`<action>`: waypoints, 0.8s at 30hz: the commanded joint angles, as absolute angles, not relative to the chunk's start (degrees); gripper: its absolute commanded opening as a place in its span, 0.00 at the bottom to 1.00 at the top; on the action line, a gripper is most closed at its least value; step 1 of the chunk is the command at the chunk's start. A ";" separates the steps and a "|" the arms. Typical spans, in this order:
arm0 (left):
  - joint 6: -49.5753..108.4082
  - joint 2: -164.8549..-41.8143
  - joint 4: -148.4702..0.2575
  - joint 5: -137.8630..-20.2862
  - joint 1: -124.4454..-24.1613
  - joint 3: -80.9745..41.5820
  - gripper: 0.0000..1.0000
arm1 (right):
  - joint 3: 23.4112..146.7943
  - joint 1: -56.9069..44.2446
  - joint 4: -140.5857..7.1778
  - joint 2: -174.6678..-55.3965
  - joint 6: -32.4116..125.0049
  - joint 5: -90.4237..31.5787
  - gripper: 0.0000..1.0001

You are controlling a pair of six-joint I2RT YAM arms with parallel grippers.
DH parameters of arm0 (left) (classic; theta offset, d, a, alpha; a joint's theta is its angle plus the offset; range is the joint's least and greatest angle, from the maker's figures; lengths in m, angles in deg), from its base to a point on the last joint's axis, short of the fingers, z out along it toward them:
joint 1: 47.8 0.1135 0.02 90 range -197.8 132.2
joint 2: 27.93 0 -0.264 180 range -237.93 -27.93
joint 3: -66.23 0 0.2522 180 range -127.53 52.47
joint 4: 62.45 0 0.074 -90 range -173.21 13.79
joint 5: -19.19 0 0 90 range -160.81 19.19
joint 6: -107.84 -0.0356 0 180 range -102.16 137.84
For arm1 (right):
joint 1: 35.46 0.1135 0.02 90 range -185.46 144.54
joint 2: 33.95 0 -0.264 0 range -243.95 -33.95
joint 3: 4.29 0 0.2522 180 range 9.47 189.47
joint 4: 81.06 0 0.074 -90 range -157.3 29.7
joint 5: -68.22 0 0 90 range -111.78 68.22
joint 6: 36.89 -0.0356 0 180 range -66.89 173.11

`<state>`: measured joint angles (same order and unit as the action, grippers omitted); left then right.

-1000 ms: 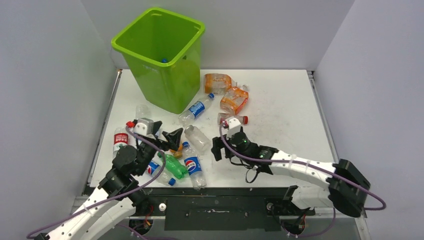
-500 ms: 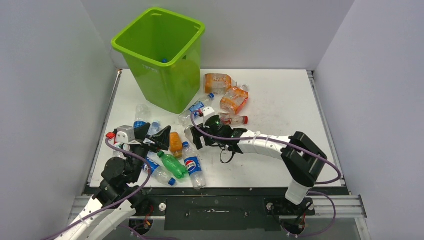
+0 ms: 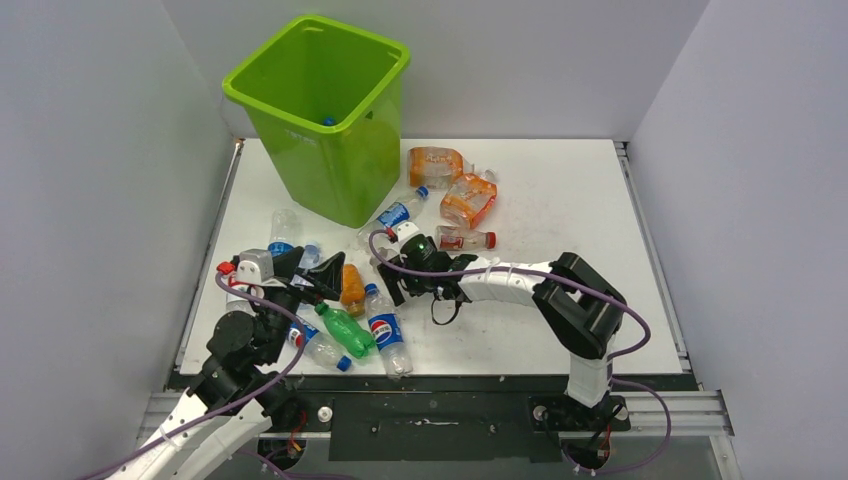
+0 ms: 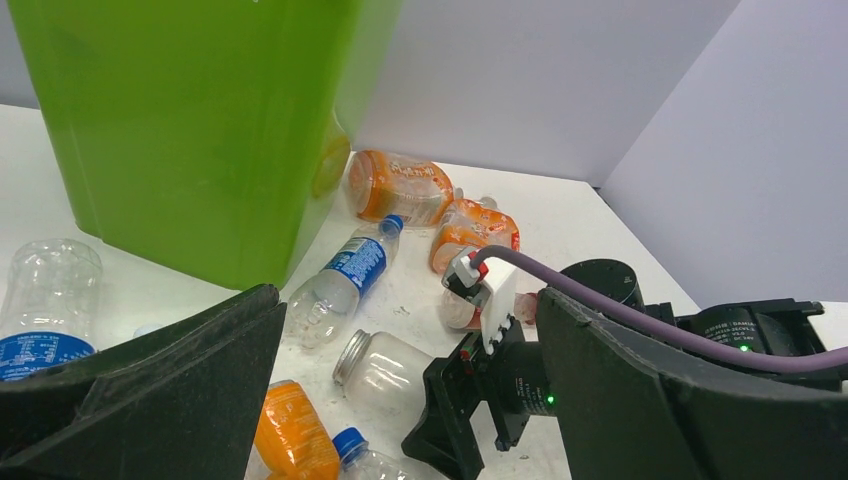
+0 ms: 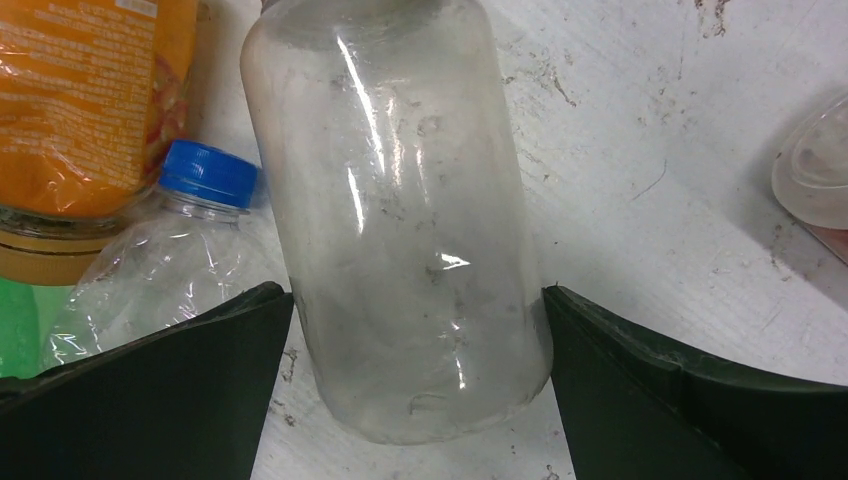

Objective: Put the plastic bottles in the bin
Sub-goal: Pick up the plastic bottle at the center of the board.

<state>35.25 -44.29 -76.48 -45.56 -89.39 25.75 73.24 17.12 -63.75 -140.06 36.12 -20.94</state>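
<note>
The lime-green bin point(image 3: 322, 110) stands at the back left, and its wall point(image 4: 190, 130) fills the upper left of the left wrist view. Plastic bottles lie scattered before it. My right gripper point(image 3: 392, 280) is low over a clear, capless wide bottle point(image 5: 390, 200). That gripper point(image 5: 417, 300) is open, one finger on each side of the bottle's base. My left gripper point(image 3: 318, 277) hovers open over an orange bottle point(image 3: 350, 286), a green one point(image 3: 346, 329) and a blue-labelled one point(image 3: 385, 334). In its own view this gripper point(image 4: 408, 310) has nothing between its fingers.
Two crushed orange bottles point(image 3: 436, 163) point(image 3: 469, 200) and a small red-capped one point(image 3: 466, 238) lie right of the bin. A blue-labelled bottle point(image 3: 395, 215) rests at the bin's foot. More bottles point(image 3: 283, 230) lie along the left edge. Grey walls close in three sides.
My right arm has swung left from the table's middle to the clear bottle, and its fingers now straddle it. My left gripper drew back towards the left edge, then held still.
</note>
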 commanded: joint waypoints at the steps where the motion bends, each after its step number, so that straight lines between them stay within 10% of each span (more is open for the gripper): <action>1: 35.43 -44.28 -75.34 -46.07 -89.58 24.34 0.96 | 74.75 16.99 -66.27 -139.72 37.57 -22.12 0.94; 10: 35.33 -44.45 -75.17 -46.12 -89.63 24.44 0.96 | 71.70 17.07 -69.25 -136.73 38.33 -23.79 0.51; 24: 44.03 -44.97 -69.29 -40.54 -89.57 25.40 0.96 | 45.92 18.79 -84.76 -96.34 36.04 -25.31 0.40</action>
<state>38.52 -44.51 -75.24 -43.55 -89.41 25.75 52.65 18.32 -73.63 -107.51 37.08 -22.91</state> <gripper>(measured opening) 0.961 0.700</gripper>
